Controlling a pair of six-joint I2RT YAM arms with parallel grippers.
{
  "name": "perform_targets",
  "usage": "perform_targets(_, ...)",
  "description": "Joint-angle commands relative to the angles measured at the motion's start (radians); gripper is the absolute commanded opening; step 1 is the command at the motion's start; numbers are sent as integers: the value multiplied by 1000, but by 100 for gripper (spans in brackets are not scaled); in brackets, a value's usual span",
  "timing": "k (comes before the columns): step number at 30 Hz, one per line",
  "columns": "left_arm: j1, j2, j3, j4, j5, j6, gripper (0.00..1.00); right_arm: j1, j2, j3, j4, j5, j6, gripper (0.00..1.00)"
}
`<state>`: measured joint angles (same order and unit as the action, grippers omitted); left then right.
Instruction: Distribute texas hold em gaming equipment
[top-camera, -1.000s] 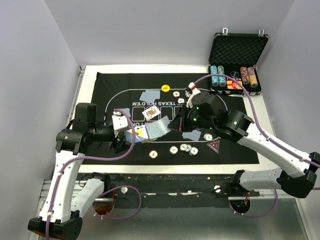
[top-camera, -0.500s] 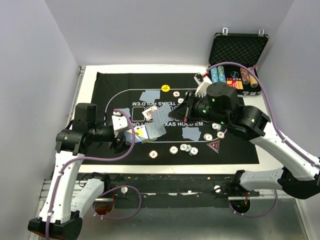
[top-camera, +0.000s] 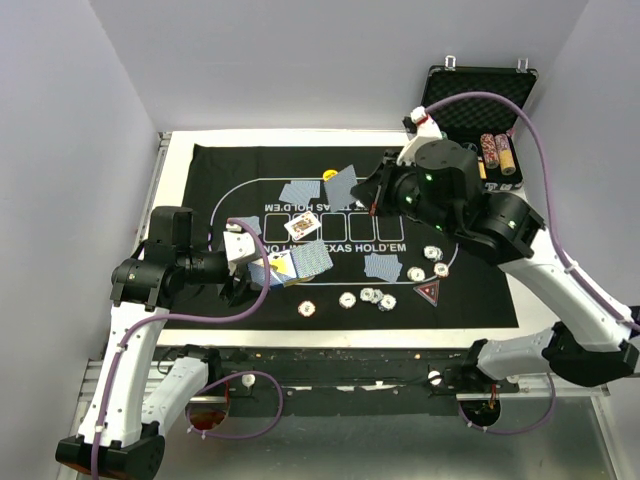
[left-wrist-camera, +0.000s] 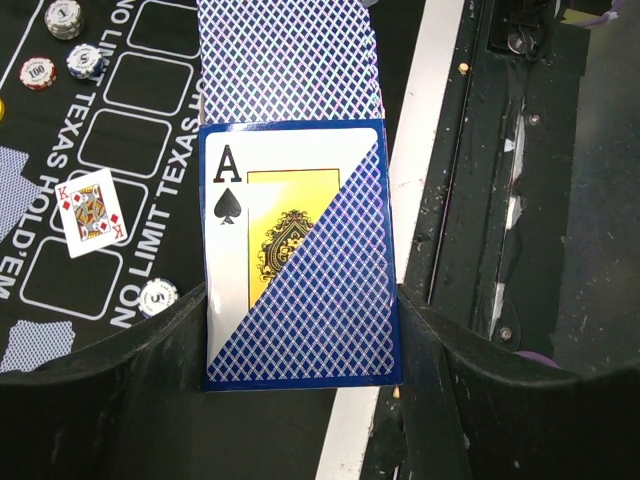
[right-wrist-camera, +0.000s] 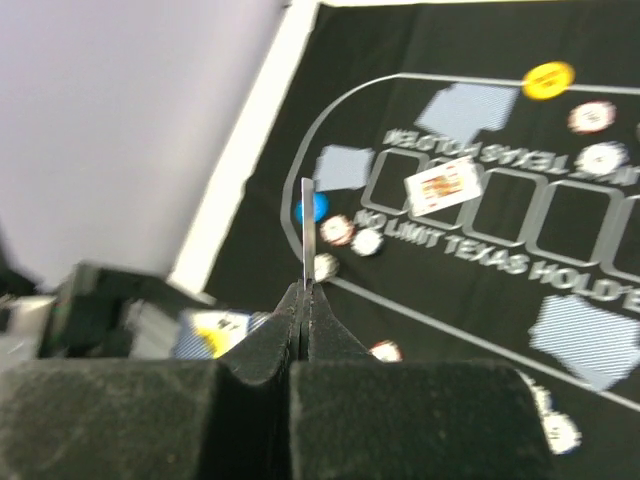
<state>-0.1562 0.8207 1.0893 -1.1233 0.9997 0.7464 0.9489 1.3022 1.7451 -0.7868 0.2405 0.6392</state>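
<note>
Right gripper (top-camera: 364, 193) is out over the far side of the mat (top-camera: 240, 165), roughly 12 o'clock from its centre. Its jaws are clenched on a single blue-backed card (top-camera: 342, 184). From the right wrist that card shows edge-on, a thin upright sliver rising out of the pinch. The yellow button (top-camera: 328, 176) peeks out at the card's 10 o'clock, partly covered by it.

Across at 8 o'clock, the left gripper (top-camera: 250, 268) is grasping the deck (left-wrist-camera: 300, 250), one finger on each long side. An ace of spades corner shows on top, and another blue back juts out past the far end.

On the felt, the king of diamonds (left-wrist-camera: 92, 212) lies face up on the row of printed boxes. One face-down card (top-camera: 297, 192) sits at 11 o'clock and another (top-camera: 381, 265) at 4 o'clock. A loose line of chips (top-camera: 347, 299) runs along 6 o'clock, with three more chips around 4 o'clock. The dark red triangular marker (top-camera: 428, 291) is at 5 o'clock, just beside the chips.

The right wrist picture is smeared, but a small blue disc (right-wrist-camera: 312, 209) beside two chips looks like the blue button.

Off the mat's far right corner, at 1 o'clock, the case (top-camera: 478, 100) stands open with chip stacks (top-camera: 497, 150) lying inside.
</note>
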Motion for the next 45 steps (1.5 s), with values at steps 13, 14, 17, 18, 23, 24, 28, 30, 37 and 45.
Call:
perform_targets(13,3,-58,17,-38,51,5,20,-148,515,1,159,362,-369,1)
perform_targets(14,4,-60,18,-41,51,7,19,-148,544,8,172,365,-378,1)
perform_targets(17,4,-61,21,-53,51,11,20,-148,644,43,181,388,-398,1)
perform_targets(18,3,-63,23,-56,50,13,20,-150,675,57,184,382,-401,1)
perform_targets(23,3,-66,23,-66,45,19,20,-145,787,96,224,388,-431,1)
perform_targets(24,4,-66,23,-67,45,18,20,-142,807,103,230,394,-435,1)
perform_targets(28,3,-61,24,-70,37,22,20,-93,871,134,264,468,-501,1)
perform_targets(30,3,-60,29,-75,37,24,20,-69,908,148,273,512,-530,1)
perform_targets(37,3,-55,34,-75,39,25,20,-33,999,166,291,505,-546,1)
perform_targets(45,3,-51,40,-78,37,25,20,24,1097,174,288,473,-529,1)
